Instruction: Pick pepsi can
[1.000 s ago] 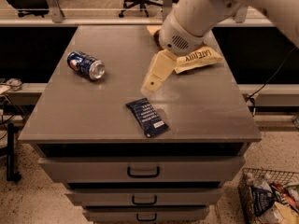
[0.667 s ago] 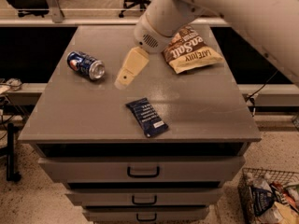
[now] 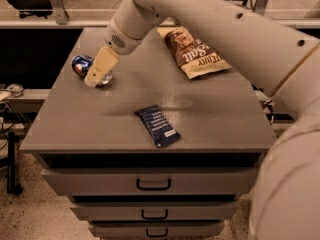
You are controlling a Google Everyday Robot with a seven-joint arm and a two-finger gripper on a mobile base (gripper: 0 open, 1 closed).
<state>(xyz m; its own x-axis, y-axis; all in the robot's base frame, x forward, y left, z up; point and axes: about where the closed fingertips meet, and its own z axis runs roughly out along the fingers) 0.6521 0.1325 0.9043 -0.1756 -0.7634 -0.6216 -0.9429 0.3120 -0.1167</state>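
Pepsi can (image 3: 80, 64), just one, lies sideways on the worktop (image 3: 220, 109), end effector (image 3: 97, 73) right over it, can't tell its grip; plus one chip bag (image 3: 195, 51), one blue packet (image 3: 157, 126).

blue pepsi can (image 3: 81, 64) sideways, partly behind tool (image 3: 93, 80)

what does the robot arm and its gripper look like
The arm is thick, smooth, cream-white tubing with small dark round holes and a thin tan seam band. Its rounded wrist bears a dotted grille patch. The gripper, over the pepsi can at the far left of the table, is a tan, tapering wedge. No loose cables show.
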